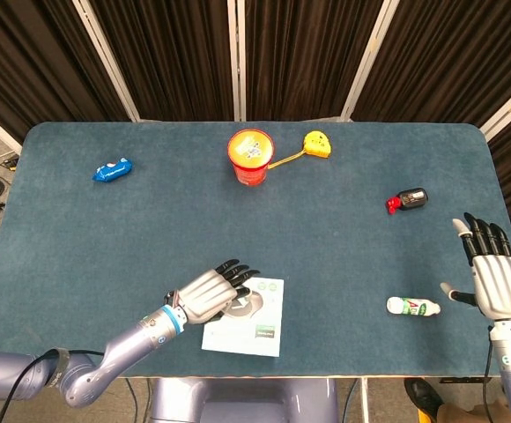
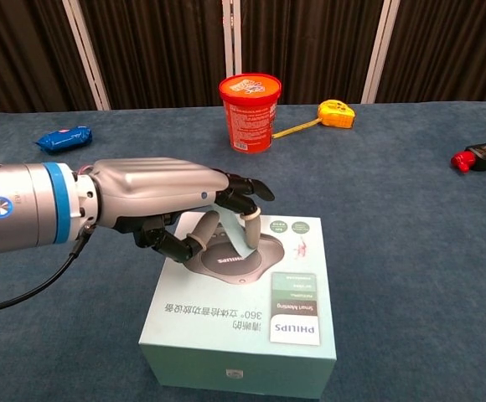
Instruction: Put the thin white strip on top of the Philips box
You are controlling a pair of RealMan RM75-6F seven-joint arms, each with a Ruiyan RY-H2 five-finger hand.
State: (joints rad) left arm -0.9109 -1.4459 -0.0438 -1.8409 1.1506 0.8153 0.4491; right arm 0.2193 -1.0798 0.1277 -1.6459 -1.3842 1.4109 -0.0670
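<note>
- The Philips box (image 2: 243, 314) sits at the near edge of the blue table (image 1: 344, 238), lid closed, its printed top facing up; nothing of its contents shows.
- The left hand (image 2: 163, 205) hangs over the far-left part of the box top, palm down, fingers curled downward.
- The thin white strip (image 2: 231, 237) is pinched between the thumb and a fingertip (image 2: 250, 226) of that hand — it sits just above the grey picture printed on the box lid, tilted; whether it touches the lid I cannot tell.
- In the head view the same hand (image 1: 210, 293) covers the box's left corner (image 1: 248, 317) and the strip is hidden.
- The right hand (image 1: 493, 275) is held at the table's right edge, well apart from the box, fingers straight and spread, holding nothing.
- A small white bottle (image 1: 413, 307) lies on its side just beside that hand, not touching it.
- A red tub (image 2: 250, 110) stands upright at the far middle with its printed lid sealed — contents not visible.
- A yellow tape measure (image 2: 336, 114) lies beside the tub, its tape drawn out toward it.
- A blue packet (image 2: 64, 137) lies far left; a black-and-red item (image 2: 480, 156) lies far right.
</note>
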